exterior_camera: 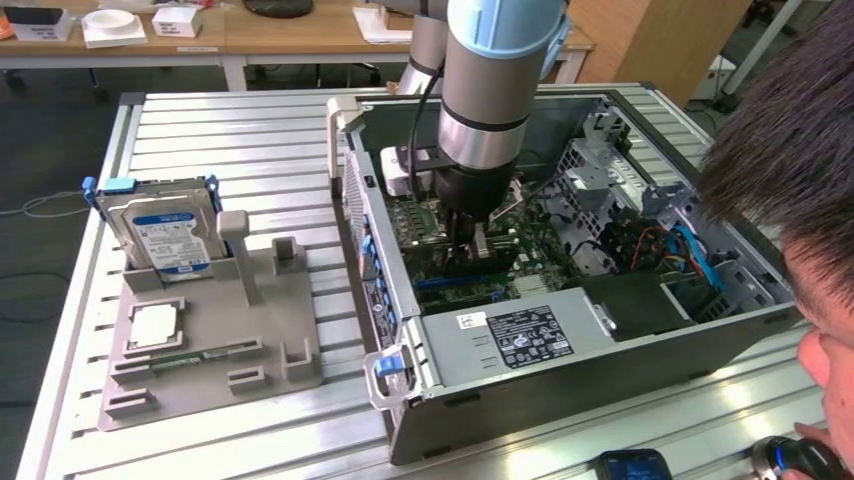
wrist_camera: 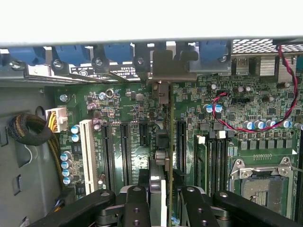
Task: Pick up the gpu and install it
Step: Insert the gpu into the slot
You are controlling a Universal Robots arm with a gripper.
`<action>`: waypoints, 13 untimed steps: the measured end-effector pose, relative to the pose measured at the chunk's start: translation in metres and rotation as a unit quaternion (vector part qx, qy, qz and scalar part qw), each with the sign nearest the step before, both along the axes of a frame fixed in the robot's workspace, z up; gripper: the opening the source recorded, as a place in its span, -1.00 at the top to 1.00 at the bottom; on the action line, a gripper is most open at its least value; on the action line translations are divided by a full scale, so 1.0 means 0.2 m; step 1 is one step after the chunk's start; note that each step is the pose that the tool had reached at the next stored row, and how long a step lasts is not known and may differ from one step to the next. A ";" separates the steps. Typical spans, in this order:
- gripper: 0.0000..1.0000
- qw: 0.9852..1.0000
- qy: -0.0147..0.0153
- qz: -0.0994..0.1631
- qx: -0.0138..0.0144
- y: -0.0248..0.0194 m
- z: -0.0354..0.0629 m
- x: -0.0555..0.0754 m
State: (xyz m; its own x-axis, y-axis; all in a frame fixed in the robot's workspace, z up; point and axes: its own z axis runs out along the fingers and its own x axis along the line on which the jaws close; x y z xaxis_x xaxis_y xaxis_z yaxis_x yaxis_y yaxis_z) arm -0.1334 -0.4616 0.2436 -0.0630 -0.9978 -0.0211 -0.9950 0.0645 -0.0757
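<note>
On the slatted table (exterior_camera: 254, 130), one end effector (wrist_camera: 161, 201) pinches one gpu (wrist_camera: 162, 142) inside one case (exterior_camera: 574, 400).

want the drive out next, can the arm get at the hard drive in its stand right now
Probably not yet: the gripper is shut on the gpu inside the computer case. The hard drive itself stands uncovered.
</note>
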 end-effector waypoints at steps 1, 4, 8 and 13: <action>0.40 1.000 -0.001 0.000 0.000 0.000 0.000 0.00; 0.40 1.000 -0.004 0.000 0.000 0.000 0.000 0.00; 0.40 1.000 -0.005 0.000 0.000 0.000 0.000 0.00; 0.40 1.000 -0.005 0.000 0.000 0.000 0.000 -0.01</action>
